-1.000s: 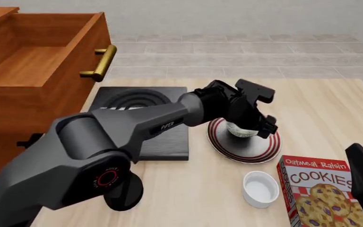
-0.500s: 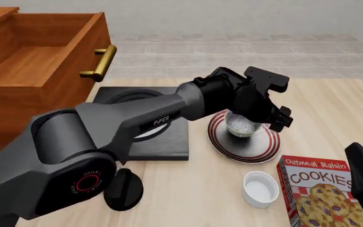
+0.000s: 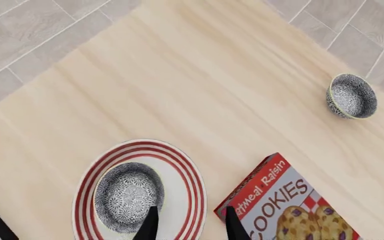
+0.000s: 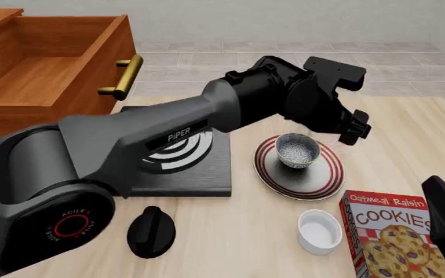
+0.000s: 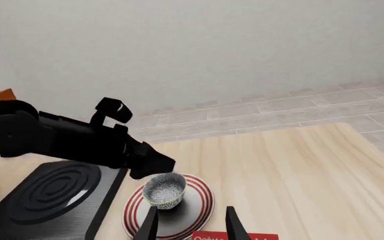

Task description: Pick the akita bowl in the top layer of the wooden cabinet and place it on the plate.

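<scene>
Release is done: left claw (image 4: 354, 124), a second ago down around the akita bowl (image 4: 298, 150), has lifted with fingers apart, leaving it upright on the plate (image 4: 323, 179); placement looks complete

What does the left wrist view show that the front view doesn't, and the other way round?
Only the left wrist view shows a second speckled bowl standing alone, apart from the rest.

Only the front view shows the wooden cabinet with its top layer pulled open, the black stove, a black knob, the plain white small bowl and the left arm itself.

Both show the akita bowl sitting on the plate, free of the left gripper, whose fingers are parted, and the cookie box beside it.
</scene>
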Robot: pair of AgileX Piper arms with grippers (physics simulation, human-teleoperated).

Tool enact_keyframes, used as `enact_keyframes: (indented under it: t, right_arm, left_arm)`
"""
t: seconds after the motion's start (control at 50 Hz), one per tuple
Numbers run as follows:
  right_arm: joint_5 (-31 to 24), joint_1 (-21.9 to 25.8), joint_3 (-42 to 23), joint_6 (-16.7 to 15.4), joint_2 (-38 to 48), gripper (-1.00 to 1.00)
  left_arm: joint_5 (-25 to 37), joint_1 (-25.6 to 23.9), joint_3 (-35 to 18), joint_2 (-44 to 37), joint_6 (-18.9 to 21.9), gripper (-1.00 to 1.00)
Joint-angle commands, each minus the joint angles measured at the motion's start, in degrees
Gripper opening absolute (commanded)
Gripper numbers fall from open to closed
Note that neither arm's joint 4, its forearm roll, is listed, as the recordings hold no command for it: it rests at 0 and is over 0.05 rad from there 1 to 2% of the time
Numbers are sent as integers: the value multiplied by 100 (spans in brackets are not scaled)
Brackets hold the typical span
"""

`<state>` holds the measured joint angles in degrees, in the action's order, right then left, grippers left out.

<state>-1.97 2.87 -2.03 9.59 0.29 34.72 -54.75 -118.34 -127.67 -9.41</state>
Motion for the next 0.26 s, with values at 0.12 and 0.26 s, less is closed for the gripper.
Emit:
enact_keyframes:
  t: [0.12,0.26]
  right_arm:
    - [-5,37,1,-55,-10,100]
    - [-1,54,2,-80,-9,100]
  left_arm:
    - [195,54,-105,280,119,100]
    - [284,120,-189,360,149,100]
